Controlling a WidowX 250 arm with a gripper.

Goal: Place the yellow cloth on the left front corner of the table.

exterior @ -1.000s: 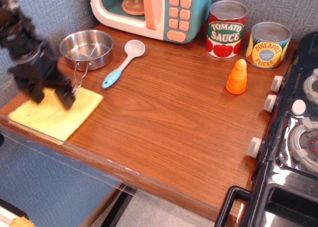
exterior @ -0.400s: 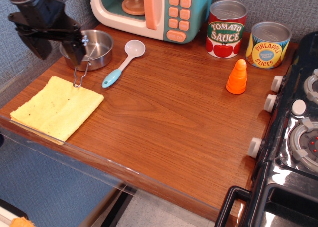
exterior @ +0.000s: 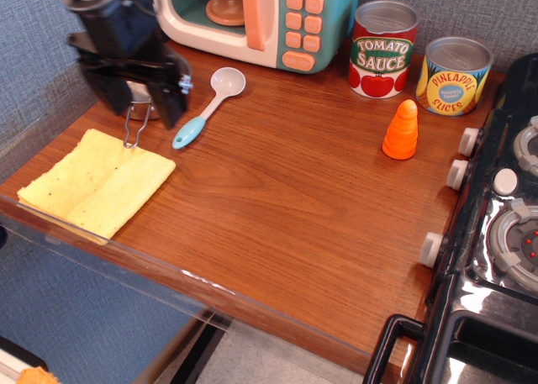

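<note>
The yellow cloth [exterior: 97, 184] lies flat on the reddish-brown table [exterior: 294, 199] at its left front corner, next to the clear plastic strip along the edge. My black gripper [exterior: 141, 105] hangs open and empty above the steel pot [exterior: 143, 111], behind and to the right of the cloth. It hides most of the pot; only the wire handle shows, its end resting at the cloth's back edge.
A white spoon with a blue handle [exterior: 210, 107] lies right of the gripper. A toy microwave [exterior: 252, 18] stands behind. A tomato sauce can [exterior: 382, 48], a pineapple can [exterior: 454, 75] and an orange cone [exterior: 401, 130] stand at the right. A black stove [exterior: 504, 233] fills the right edge.
My gripper has risen off the cloth, left it lying flat at the corner, and moved back and to the right over the pot.
</note>
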